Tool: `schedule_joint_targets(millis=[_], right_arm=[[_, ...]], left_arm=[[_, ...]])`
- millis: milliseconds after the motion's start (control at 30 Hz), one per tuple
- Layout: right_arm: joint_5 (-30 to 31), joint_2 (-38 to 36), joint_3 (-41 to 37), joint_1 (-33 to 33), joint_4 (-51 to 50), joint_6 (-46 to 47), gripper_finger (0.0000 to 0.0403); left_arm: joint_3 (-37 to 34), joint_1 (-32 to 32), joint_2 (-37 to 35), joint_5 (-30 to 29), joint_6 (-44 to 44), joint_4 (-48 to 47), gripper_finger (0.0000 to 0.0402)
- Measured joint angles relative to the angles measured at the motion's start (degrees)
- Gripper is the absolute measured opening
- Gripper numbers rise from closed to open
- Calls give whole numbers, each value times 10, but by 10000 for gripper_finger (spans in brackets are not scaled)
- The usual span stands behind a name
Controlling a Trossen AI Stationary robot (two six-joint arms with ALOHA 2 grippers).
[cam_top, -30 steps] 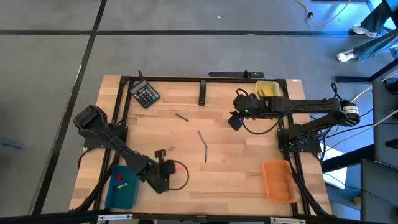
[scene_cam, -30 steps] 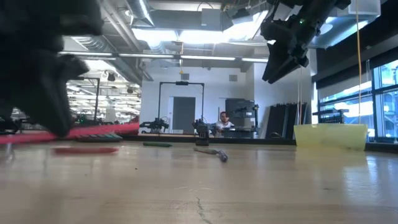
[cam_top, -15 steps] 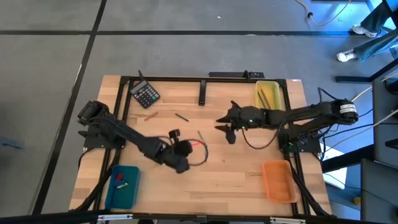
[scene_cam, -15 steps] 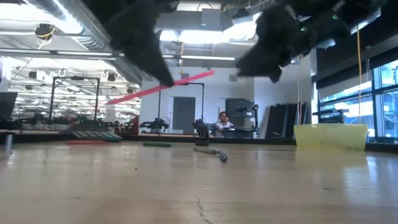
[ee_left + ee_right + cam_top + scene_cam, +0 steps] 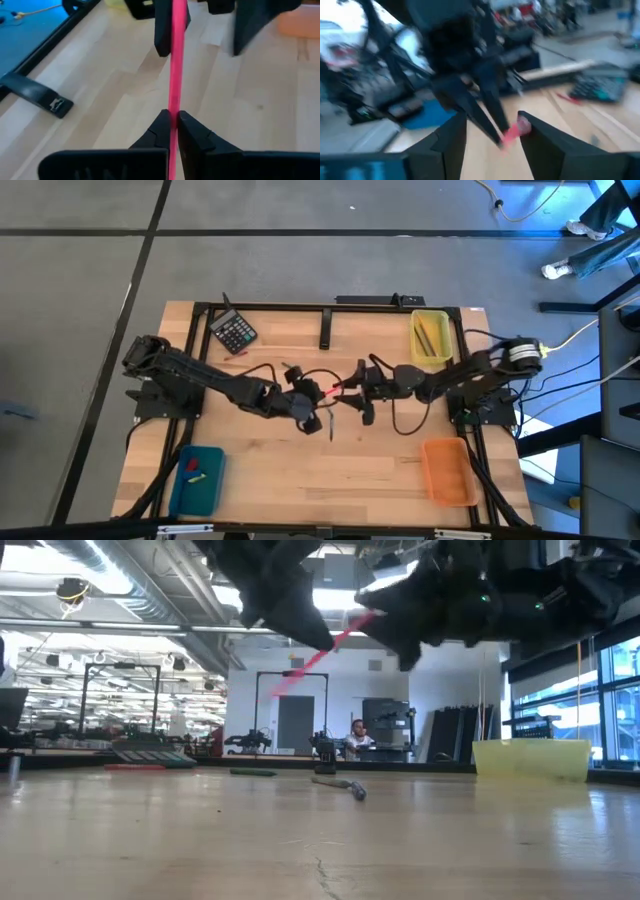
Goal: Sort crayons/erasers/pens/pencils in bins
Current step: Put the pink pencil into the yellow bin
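Above the wooden table (image 5: 260, 460), left end effector (image 5: 312, 394) clenches a pink crayon (image 5: 335, 387); right end effector (image 5: 357, 386) gapes around its tip

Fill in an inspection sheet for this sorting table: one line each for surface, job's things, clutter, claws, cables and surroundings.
Surface: wooden table top, black frame at its edges.
Job's things: pink crayon held in the air; yellow bin with sticks inside; orange bin; teal bin with small items; thin sticks lie loose mid-table.
Clutter: black calculator.
Claws: left claw shut on the pink crayon above mid-table; right claw open, its fingers either side of the crayon's far end.
Cables: black cables loop along both arms.
Surroundings: a seated person far behind the table.
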Motion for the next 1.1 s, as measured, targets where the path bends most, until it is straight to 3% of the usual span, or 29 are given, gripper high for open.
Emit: schedule_joint_targets(millis=[100,300,533,733,1100], right_arm=[[-12,24,8,0,45,9,196],[15,41,19,0,42,7,198],[31,39,19,0,50,5,153],[3,39,19,0,62,3,104],[-40,39,19,0,93,10,93]], left_arm=[[0,9,0,8,10,13,10],[0,13,-18,6,45,48,2],[0,2,-36,4,64,67,5],[0,-1,-39,22,64,65,5],[0,-1,-39,71,79,64,6]])
